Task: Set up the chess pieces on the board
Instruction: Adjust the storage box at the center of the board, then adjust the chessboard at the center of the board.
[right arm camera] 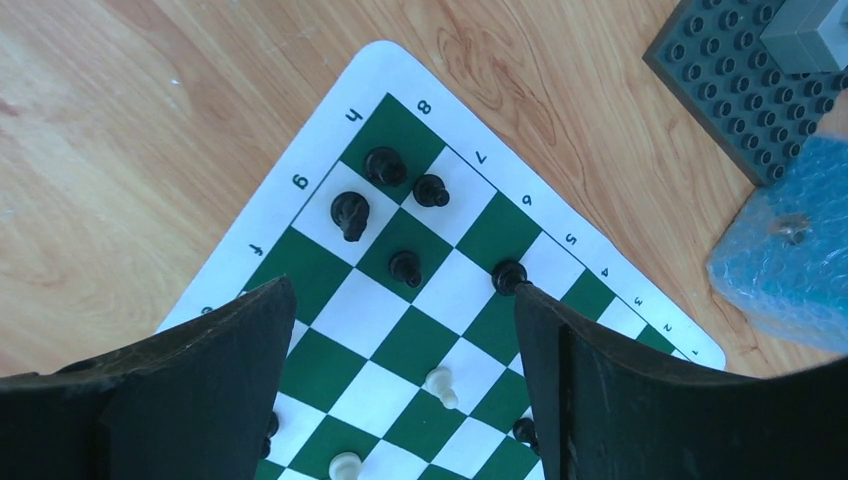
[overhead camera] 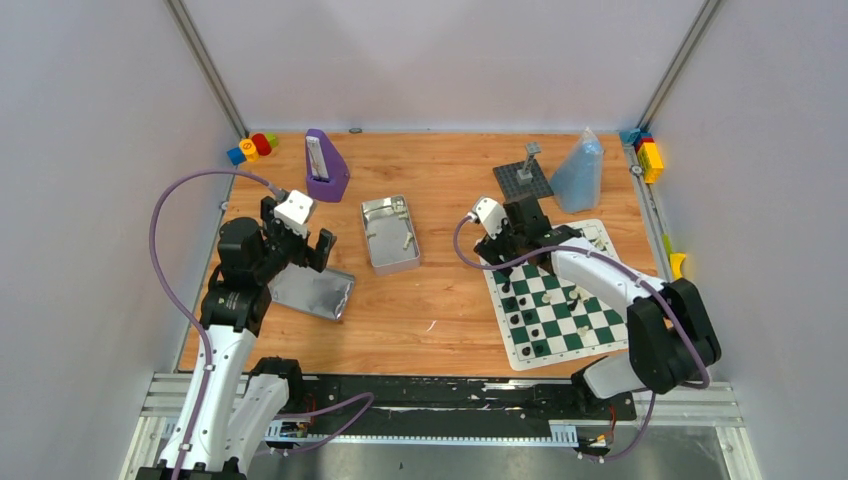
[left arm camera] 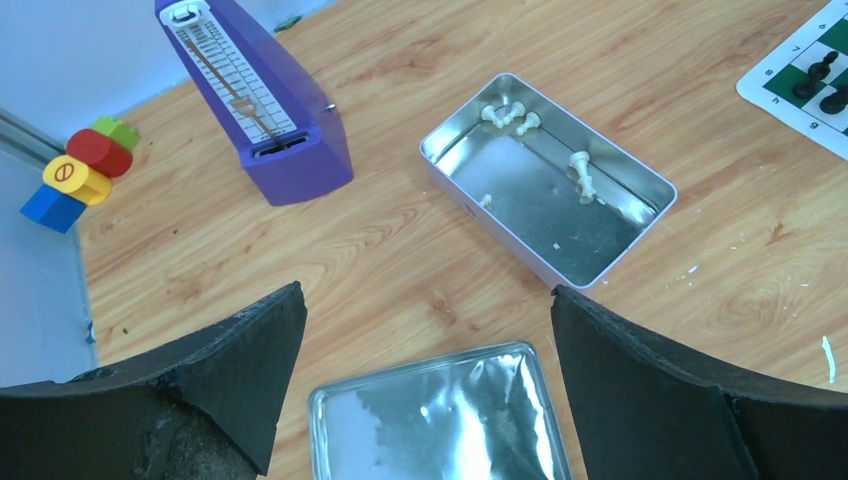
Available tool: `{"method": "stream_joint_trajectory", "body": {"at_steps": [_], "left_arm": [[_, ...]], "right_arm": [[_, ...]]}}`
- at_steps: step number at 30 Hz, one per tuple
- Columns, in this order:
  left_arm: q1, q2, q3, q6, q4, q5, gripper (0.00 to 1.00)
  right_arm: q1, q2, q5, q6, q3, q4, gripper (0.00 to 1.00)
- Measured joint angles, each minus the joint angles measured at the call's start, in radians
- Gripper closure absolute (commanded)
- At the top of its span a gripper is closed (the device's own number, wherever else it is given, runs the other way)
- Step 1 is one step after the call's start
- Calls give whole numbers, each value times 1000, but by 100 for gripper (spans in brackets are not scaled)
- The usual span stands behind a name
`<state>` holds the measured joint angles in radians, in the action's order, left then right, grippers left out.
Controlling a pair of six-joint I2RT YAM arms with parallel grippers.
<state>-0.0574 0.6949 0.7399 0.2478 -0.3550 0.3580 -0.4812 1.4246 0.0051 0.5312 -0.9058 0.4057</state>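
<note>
Green board [right arm camera: 425,345] — edges cut off | left fingers [left arm camera: 230,370], right fingers [right arm camera: 200,380] wide apart, empty

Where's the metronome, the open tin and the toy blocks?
Metronome [left arm camera: 300,168], left wrist view, purple base.
Tin [left arm camera: 540,215], left wrist view, its floor.
Toy blocks [left arm camera: 78,178], left wrist view, yellow one.
</note>
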Motion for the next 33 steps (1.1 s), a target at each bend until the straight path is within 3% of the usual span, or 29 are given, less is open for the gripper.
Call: {"method": "stream_joint_trajectory", "body": {"at_steps": [33], "left_arm": [[0,0,-5,9,0,8,0]], "right_arm": [[-72,122,118,41,96,-131,19]]}}
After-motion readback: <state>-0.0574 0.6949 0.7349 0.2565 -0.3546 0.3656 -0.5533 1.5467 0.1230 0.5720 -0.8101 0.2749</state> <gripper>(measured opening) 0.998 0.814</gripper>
